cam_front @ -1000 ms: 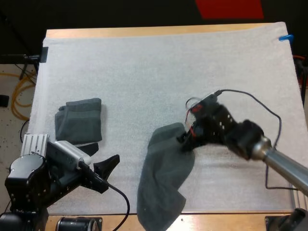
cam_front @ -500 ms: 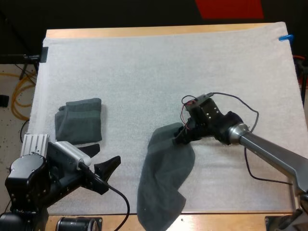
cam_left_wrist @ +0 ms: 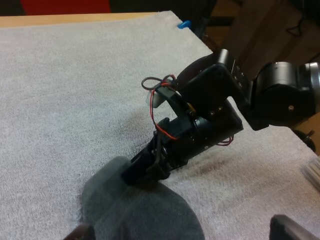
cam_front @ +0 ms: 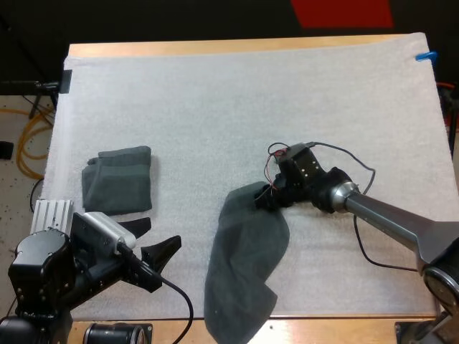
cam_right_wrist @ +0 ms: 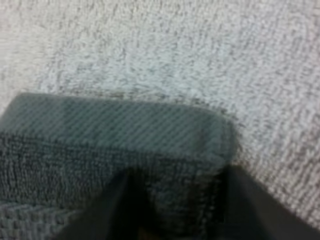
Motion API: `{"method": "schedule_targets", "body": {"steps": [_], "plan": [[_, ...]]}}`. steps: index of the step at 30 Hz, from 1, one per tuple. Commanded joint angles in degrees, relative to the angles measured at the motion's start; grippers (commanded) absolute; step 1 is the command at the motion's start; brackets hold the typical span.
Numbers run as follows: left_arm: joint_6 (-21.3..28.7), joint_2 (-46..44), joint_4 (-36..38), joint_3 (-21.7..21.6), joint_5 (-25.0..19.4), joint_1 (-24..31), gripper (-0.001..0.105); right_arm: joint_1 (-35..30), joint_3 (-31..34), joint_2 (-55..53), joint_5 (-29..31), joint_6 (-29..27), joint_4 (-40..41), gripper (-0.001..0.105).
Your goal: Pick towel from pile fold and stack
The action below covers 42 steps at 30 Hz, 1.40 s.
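One folded towel [cam_front: 117, 179], one loose towel [cam_front: 244, 258], right hand [cam_front: 266, 202] gripping it

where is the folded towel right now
In the high view, the folded towel lies on the mat's left side, just beyond the left gripper, apart from the loose towel.

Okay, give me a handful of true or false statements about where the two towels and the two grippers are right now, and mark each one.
1. The folded towel lies on the mat, on the left arm's side. True.
2. The loose towel lies wholly on the mat. False: its near end reaches past the mat's near edge.
3. The right gripper is at the loose towel's far corner. True.
4. The left gripper holds the folded towel. False: it is open over bare mat, clear of both towels.
5. The two towels touch. False: bare mat lies between them.
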Motion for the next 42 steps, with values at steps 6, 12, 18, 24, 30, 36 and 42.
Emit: {"method": "schedule_targets", "body": {"steps": [6,12,18,24,30,36,42], "plan": [[-0.11,0.03,-0.10,-0.35,0.52,-0.11,0.066,-0.11,-2.50,0.02,-0.24,-0.19,0.01,0.001],[-0.11,0.03,-0.10,-0.35,0.52,-0.11,0.066,-0.11,-9.24,-3.72,6.22,-5.15,0.01,0.001],[0.03,0.03,-0.10,-0.35,0.52,-0.11,0.066,-0.75,-15.54,-5.63,18.86,-13.54,0.01,0.001],[0.03,0.03,-0.10,-0.35,0.52,-0.11,0.066,-2.31,-17.93,-6.94,27.43,-15.55,3.18,0.001],[0.19,0.03,-0.10,-0.35,0.52,-0.11,0.066,-2.48,-19.44,-13.51,37.58,-30.25,2.45,0.001],[0.19,0.03,-0.10,-0.35,0.52,-0.11,0.066,-4.75,-21.41,-21.00,43.57,-37.71,2.41,0.001],[0.19,0.03,-0.10,-0.35,0.52,-0.11,0.066,-5.94,-21.68,-28.01,40.67,-37.11,4.09,0.001]]}}
